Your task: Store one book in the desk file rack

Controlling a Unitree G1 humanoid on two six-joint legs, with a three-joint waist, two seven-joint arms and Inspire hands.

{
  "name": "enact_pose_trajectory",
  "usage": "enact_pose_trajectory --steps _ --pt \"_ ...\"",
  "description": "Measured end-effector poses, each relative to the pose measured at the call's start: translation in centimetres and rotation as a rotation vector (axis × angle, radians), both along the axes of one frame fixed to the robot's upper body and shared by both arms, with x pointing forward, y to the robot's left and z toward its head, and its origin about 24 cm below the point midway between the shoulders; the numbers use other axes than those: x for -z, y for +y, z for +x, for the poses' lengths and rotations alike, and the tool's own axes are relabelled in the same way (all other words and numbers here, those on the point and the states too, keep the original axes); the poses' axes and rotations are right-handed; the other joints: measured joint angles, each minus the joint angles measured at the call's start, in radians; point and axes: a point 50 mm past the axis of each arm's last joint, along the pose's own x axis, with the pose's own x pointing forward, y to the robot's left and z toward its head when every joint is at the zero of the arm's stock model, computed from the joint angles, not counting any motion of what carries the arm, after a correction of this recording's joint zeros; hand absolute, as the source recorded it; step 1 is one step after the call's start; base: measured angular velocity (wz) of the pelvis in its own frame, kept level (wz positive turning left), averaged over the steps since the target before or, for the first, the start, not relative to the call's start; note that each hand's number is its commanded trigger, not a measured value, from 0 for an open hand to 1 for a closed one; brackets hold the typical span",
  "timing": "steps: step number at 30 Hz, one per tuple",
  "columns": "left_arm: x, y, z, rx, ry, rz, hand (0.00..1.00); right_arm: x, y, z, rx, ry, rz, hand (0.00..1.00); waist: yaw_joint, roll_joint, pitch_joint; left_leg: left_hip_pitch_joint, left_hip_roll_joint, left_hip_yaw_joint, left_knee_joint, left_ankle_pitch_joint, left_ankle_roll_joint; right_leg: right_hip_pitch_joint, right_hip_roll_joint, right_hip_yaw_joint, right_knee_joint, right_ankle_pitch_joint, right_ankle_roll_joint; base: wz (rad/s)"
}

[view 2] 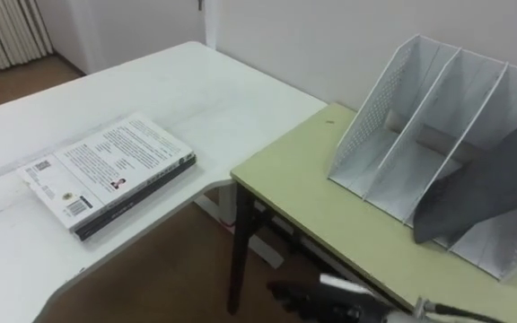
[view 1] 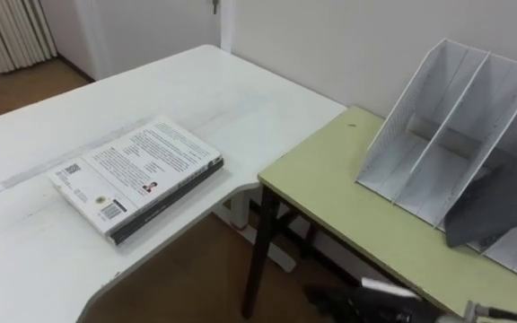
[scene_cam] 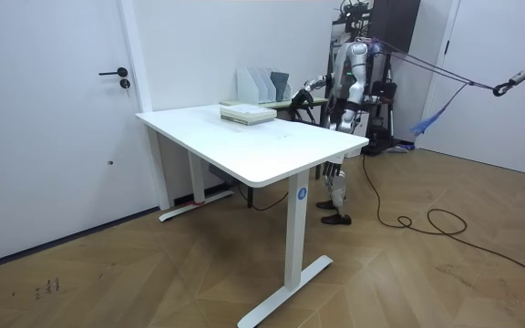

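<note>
White-covered book [view 1: 137, 175]: lies flat, barcode side up, on the white desk [view 1: 25, 260] near its curved edge, well apart from the file rack [view 1: 456, 135]. File rack: white, perforated, with a dark grey panel [view 1: 501, 202] in one slot, standing on the yellow-green table [view 1: 330, 197] by the wall. Right hand [view 1: 357, 305]: low beside the table's near edge; its fingers are spread.

The right hand [view 1: 355, 303] reaches forward low, its arm coming in from the lower right, fingers [view 2: 299, 298] stretched out loosely and empty.
</note>
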Motion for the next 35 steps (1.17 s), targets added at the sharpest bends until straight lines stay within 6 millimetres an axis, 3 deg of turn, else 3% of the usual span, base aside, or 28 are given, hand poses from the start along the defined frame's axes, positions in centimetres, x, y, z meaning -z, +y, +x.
enact_pose_trajectory --steps 7,10,15,24,35 --pt "0.3 -0.8 -0.2 -0.021 -0.003 0.003 0.00 6.4 -2.5 -5.0 0.150 0.282 -0.145 0.00 -0.006 0.021 -0.0029 -0.002 -0.001 -0.002 0.004 0.000 0.000 0.002 -0.001 -0.002 -0.004 0.000 0.001 0.01" --pt "0.4 -0.9 -0.9 -0.066 0.000 0.004 0.00 8.0 -4.2 -6.8 0.315 0.348 -0.150 0.00 -0.009 0.031 -0.0098 0.001 -0.001 -0.005 0.002 0.000 0.000 0.013 -0.001 -0.005 -0.016 0.001 0.001 0.04" --pt "0.6 -1.1 -1.8 -0.147 0.002 0.026 0.00 10.6 -4.9 -10.7 0.665 0.448 -0.094 0.00 -0.011 0.031 -0.0070 0.018 0.000 -0.004 -0.005 0.000 -0.001 0.027 0.001 -0.008 -0.033 0.000 0.001 0.04" --pt "0.9 -2.1 -3.0 -0.177 0.035 0.043 0.00 12.2 -4.4 -14.0 1.002 0.490 -0.134 0.00 -0.042 0.052 -0.0014 0.031 -0.003 -0.013 -0.017 -0.001 -0.001 0.052 0.000 -0.014 -0.039 -0.002 0.003 0.03" --pt "1.1 -2.8 -3.4 -0.146 0.070 0.088 0.00 12.5 -4.4 -14.9 1.120 0.473 -0.223 0.00 -0.076 0.067 -0.0038 0.033 -0.004 -0.014 -0.017 -0.001 -0.001 0.053 -0.001 -0.021 -0.052 -0.003 0.004 0.00"
